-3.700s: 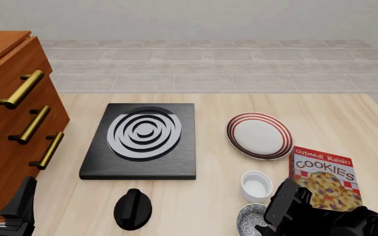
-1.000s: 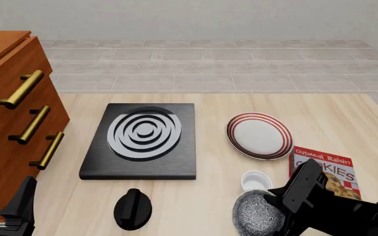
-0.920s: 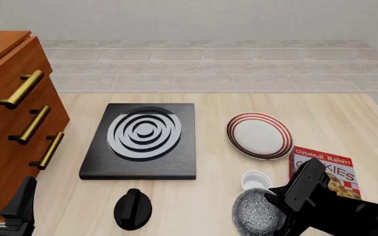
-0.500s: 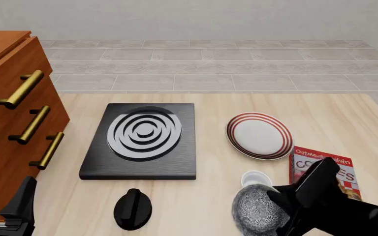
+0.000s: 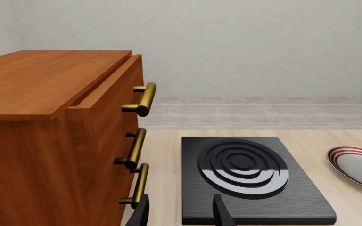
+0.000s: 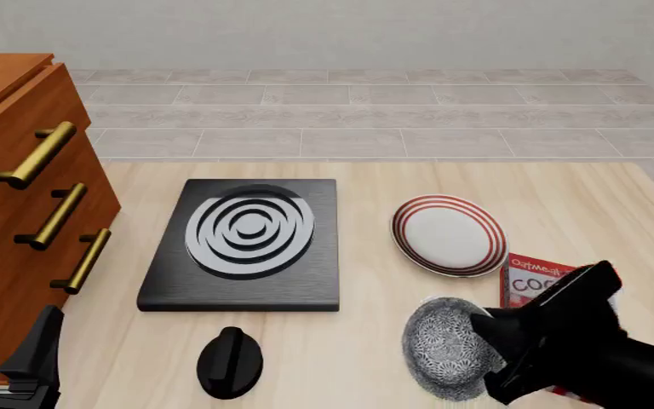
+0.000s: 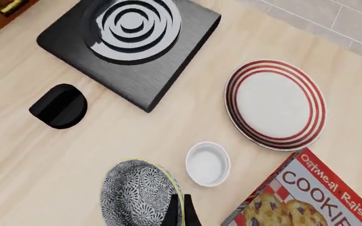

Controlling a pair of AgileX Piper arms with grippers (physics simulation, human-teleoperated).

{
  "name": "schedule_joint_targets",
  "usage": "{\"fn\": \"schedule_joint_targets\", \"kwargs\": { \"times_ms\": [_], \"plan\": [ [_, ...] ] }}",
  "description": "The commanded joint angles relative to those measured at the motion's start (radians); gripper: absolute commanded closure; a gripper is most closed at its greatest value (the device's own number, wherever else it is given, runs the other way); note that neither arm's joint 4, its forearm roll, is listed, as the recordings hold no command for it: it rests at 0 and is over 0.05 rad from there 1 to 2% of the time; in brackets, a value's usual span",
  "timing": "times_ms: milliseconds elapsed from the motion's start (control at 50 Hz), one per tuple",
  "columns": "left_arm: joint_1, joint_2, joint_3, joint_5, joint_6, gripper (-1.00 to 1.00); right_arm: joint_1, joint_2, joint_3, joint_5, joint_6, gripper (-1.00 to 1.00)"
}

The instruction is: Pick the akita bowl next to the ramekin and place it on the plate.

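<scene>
The akita bowl (image 6: 446, 348), speckled grey and white, hangs tilted above the table with my right gripper (image 6: 490, 334) shut on its rim. In the right wrist view the akita bowl (image 7: 137, 193) sits beside the pinched fingers (image 7: 179, 210), and the white ramekin (image 7: 207, 163) stands on the table just past it. The bowl hides the ramekin in the front view. Farther ahead lies the red-ringed plate (image 6: 450, 234), also seen as the plate (image 7: 274, 103), with nothing on it. At the near left, my left gripper (image 6: 7, 342) rests open and holds nothing.
A black stove (image 6: 248, 240) with white rings lies left of the plate. A black knob (image 6: 229, 362) sits near the front. A cookie box (image 6: 535, 278) lies right of the bowl. A wooden dresser (image 6: 20, 213) with brass handles stands at the left.
My right gripper has lifted the bowl off the table and carried it forward toward the plate. It now covers the ramekin in the front view. The left arm is still.
</scene>
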State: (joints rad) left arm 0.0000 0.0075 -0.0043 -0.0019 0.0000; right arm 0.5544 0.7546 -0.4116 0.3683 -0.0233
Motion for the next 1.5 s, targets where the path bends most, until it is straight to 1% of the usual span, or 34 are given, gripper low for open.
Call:
{"fn": "schedule_joint_targets", "kwargs": {
  "times_ms": [20,100,140,160,200,300,360,380,500,560,620,660,680,720,800,820,940,1000,1040,1080,1100,1180,1240,1340,1380,1500],
  "plan": [
    [0.000,0.000,0.000,0.000,0.000,-1.00,-0.007,-0.047,-0.042,0.033,0.109,1.00],
    [0.000,0.000,0.000,0.000,0.000,-1.00,-0.022,-0.065,-0.055,0.042,0.156,1.00],
    [0.000,0.000,0.000,0.000,0.000,-1.00,-0.017,-0.078,-0.059,0.048,0.168,1.00],
    [0.000,0.000,0.000,0.000,0.000,-1.00,-0.023,-0.080,-0.059,0.046,0.188,1.00],
    [0.000,0.000,0.000,0.000,0.000,-1.00,-0.020,-0.087,-0.059,0.048,0.187,1.00],
    [0.000,0.000,0.000,0.000,0.000,-1.00,-0.035,-0.095,-0.055,0.034,0.235,1.00],
    [0.000,0.000,0.000,0.000,0.000,-1.00,-0.038,-0.096,-0.051,0.026,0.237,1.00],
    [0.000,0.000,0.000,0.000,0.000,-1.00,-0.043,-0.093,-0.046,0.015,0.256,1.00],
    [0.000,0.000,0.000,0.000,0.000,-1.00,-0.062,-0.088,-0.042,0.000,0.270,1.00],
    [0.000,0.000,0.000,0.000,0.000,-1.00,-0.082,-0.088,-0.040,-0.011,0.305,1.00],
    [0.000,0.000,0.000,0.000,0.000,-1.00,-0.101,-0.080,-0.038,-0.024,0.310,1.00],
    [0.000,0.000,0.000,0.000,0.000,-1.00,-0.111,-0.074,-0.034,-0.033,0.324,1.00],
    [0.000,0.000,0.000,0.000,0.000,-1.00,-0.115,-0.074,-0.034,-0.036,0.320,1.00],
    [0.000,0.000,0.000,0.000,0.000,-1.00,-0.128,-0.067,-0.033,-0.044,0.336,1.00],
    [0.000,0.000,0.000,0.000,0.000,-1.00,-0.152,-0.041,-0.036,-0.067,0.341,1.00],
    [0.000,0.000,0.000,0.000,0.000,-1.00,-0.168,-0.030,-0.041,-0.076,0.347,1.00],
    [0.000,0.000,0.000,0.000,0.000,-1.00,-0.186,-0.010,-0.057,-0.088,0.352,1.00],
    [0.000,0.000,0.000,0.000,0.000,-1.00,-0.206,0.016,-0.065,-0.109,0.355,1.00],
    [0.000,0.000,0.000,0.000,0.000,-1.00,-0.219,0.031,-0.067,-0.121,0.365,1.00],
    [0.000,0.000,0.000,0.000,0.000,-1.00,-0.229,0.042,-0.073,-0.130,0.359,1.00],
    [0.000,0.000,0.000,0.000,0.000,-1.00,-0.234,0.054,-0.074,-0.138,0.370,1.00],
    [0.000,0.000,0.000,0.000,0.000,-1.00,-0.250,0.080,-0.082,-0.159,0.377,1.00],
    [0.000,0.000,0.000,0.000,0.000,-1.00,-0.277,0.107,-0.091,-0.181,0.376,1.00],
    [0.000,0.000,0.000,0.000,0.000,-1.00,-0.293,0.141,-0.095,-0.211,0.379,1.00],
    [0.000,0.000,0.000,0.000,0.000,-1.00,-0.312,0.166,-0.103,-0.226,0.369,1.00],
    [0.000,0.000,0.000,0.000,0.000,-1.00,-0.320,0.191,-0.116,-0.238,0.370,1.00]
  ]
}}
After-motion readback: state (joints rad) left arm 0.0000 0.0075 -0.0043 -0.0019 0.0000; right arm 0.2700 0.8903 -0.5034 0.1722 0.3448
